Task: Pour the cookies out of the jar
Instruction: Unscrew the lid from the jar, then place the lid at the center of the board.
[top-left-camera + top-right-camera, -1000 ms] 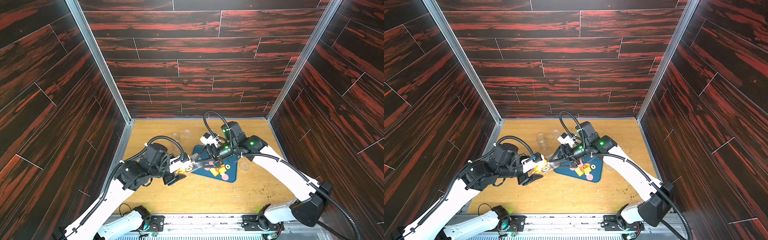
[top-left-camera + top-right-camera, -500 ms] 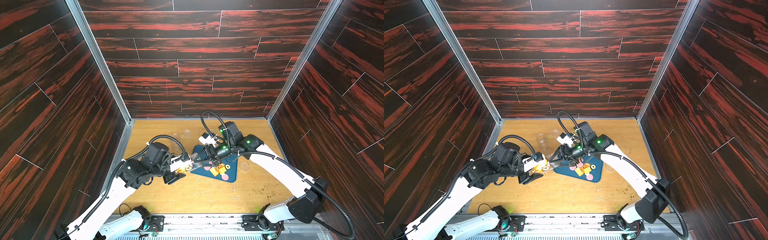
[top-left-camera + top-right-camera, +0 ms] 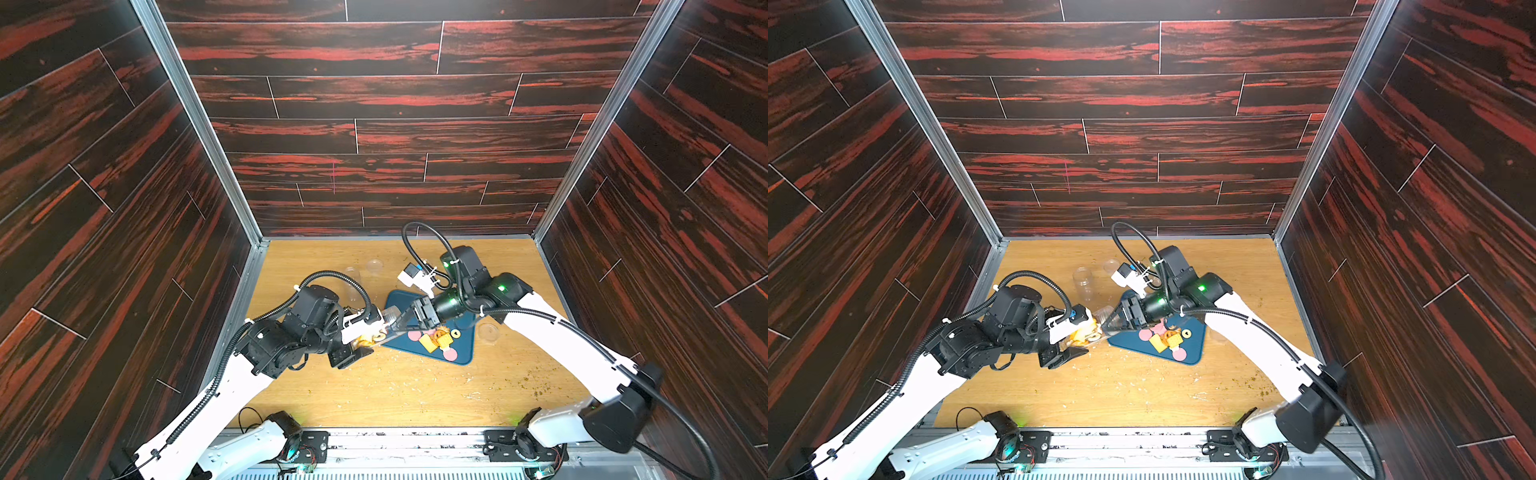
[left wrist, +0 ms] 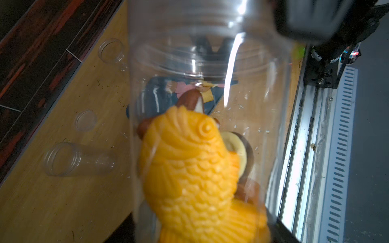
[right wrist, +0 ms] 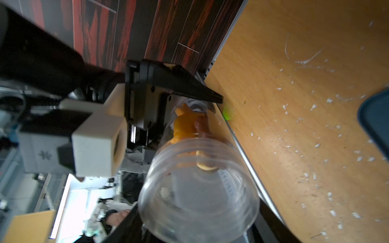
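Deep inside the clear plastic jar (image 4: 208, 63), an orange fish-shaped cookie (image 4: 189, 168), brown pieces (image 4: 189, 98) and a pale ring (image 4: 233, 145) sat well back from the mouth. The bulky fish could wedge at the threaded neck. With the mouth only at the edge of the dark blue rectangular tray (image 3: 463, 353), freed pieces might drop onto the tabletop (image 3: 395, 395). The left jaws clenched the jar sideways around those cookies. The right jaws gripped its mouth. More cookies (image 3: 434, 341) lay on the tray beside the right jaws.
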Controlling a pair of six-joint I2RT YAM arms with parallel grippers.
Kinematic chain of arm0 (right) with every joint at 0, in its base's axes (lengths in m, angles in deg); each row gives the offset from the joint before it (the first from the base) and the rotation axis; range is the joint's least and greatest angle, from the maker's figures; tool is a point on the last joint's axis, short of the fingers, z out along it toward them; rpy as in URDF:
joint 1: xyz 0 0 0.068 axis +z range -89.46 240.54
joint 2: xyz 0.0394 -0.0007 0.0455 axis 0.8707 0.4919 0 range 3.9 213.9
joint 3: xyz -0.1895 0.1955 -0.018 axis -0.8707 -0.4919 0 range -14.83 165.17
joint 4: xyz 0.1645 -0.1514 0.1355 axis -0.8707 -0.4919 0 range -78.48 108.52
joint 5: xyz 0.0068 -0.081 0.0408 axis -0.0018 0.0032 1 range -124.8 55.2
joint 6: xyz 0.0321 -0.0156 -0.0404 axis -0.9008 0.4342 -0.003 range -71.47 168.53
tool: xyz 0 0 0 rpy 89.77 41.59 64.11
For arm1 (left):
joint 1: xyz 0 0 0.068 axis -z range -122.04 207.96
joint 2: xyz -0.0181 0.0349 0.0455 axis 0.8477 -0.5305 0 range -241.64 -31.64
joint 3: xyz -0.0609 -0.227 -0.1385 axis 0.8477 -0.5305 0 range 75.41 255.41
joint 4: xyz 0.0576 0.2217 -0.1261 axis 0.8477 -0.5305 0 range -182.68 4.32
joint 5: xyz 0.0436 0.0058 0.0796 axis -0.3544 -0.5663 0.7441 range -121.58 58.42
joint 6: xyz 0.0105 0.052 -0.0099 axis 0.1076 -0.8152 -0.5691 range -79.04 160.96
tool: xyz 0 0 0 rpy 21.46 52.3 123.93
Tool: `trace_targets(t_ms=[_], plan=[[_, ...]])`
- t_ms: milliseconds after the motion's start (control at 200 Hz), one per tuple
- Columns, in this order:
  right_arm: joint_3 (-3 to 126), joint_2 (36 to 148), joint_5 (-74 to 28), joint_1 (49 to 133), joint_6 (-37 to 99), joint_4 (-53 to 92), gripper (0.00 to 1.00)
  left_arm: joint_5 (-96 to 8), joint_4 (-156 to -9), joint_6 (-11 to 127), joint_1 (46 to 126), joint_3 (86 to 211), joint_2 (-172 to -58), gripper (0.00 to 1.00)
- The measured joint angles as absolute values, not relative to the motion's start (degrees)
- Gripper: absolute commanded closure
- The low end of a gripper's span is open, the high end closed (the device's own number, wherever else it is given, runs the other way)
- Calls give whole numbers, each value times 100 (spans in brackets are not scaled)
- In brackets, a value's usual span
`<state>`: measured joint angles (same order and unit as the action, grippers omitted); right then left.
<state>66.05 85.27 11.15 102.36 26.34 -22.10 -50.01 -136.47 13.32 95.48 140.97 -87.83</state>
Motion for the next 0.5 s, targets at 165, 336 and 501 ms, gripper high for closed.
trace_targets(t_ms=[165, 336, 501], plan=[[6164, 8135, 925, 10260, 3353, -1843, 34, -5163, -13546, 1289, 9565, 14030, -8783, 68], [5759, 7698, 617, 10249, 4186, -1522, 33, -5218, -13616, 1289, 9578, 14001, -8783, 69], [5711, 7611, 407, 10238, 4756, -1382, 32, -5237, -13677, 1286, 9574, 14001, -8785, 68]])
